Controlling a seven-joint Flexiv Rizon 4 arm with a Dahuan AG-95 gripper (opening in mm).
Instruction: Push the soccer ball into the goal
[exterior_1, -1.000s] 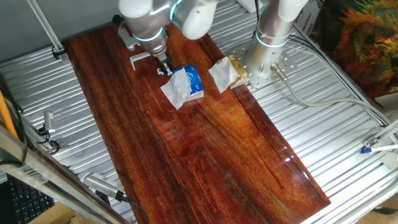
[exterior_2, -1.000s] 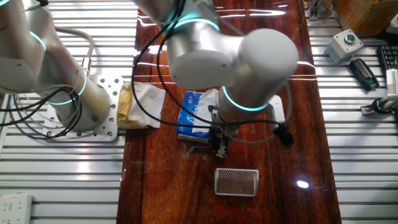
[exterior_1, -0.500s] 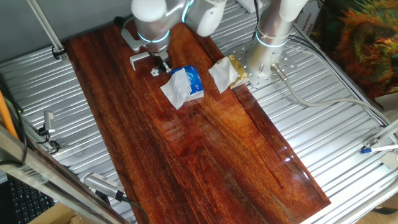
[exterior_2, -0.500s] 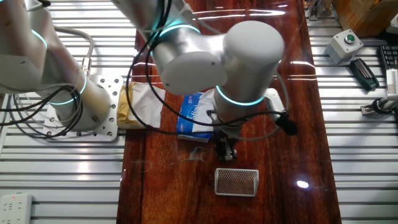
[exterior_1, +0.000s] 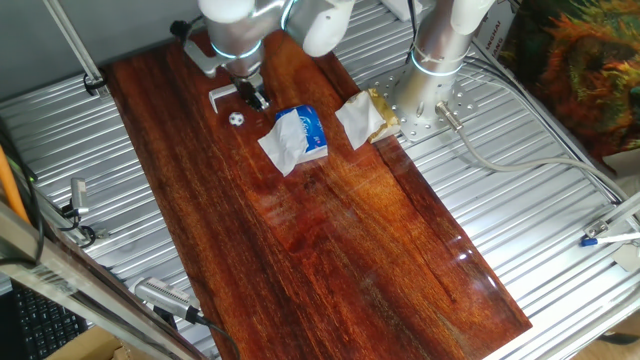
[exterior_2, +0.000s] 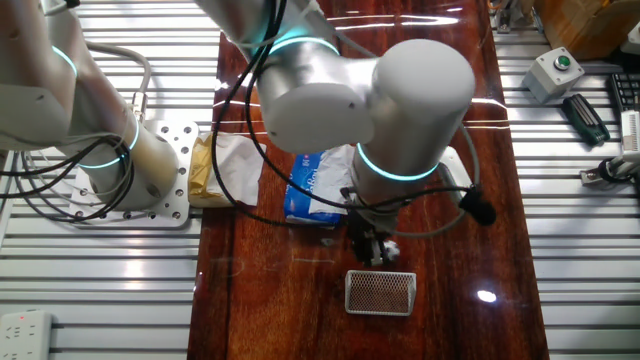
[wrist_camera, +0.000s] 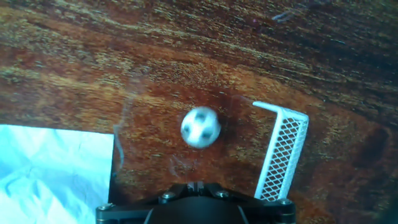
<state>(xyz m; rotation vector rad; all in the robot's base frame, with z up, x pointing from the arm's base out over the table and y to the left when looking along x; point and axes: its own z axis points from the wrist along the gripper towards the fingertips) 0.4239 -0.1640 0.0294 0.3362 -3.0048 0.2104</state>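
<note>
Right now my gripper (exterior_1: 257, 100) hangs low over the wooden table (exterior_1: 330, 240), and I cannot tell whether its fingers are spread or pressed together, since the arm's bulk hides them in the other fixed view and the hand view shows only the dark base of the tool at its bottom edge. Just ahead of that base in the hand view sits the soccer ball (wrist_camera: 200, 127), a small white ball with black patches, slightly blurred, resting on the wood and apart from the tool. To the right of the ball, near it but not touching, stands the goal (wrist_camera: 282, 151), a white frame with netting. From one fixed view, the ball (exterior_1: 236, 119) lies just below and to the left of my gripper, and the goal (exterior_1: 223, 97) sits beside the gripper on its left. On the tool's other side in that view lies a blue packet (exterior_1: 303, 132) with white tissue spilling from it, and past that a crumpled white-and-tan paper (exterior_1: 362, 115). In the other fixed view the goal (exterior_2: 380, 293) lies just below the gripper.
</note>
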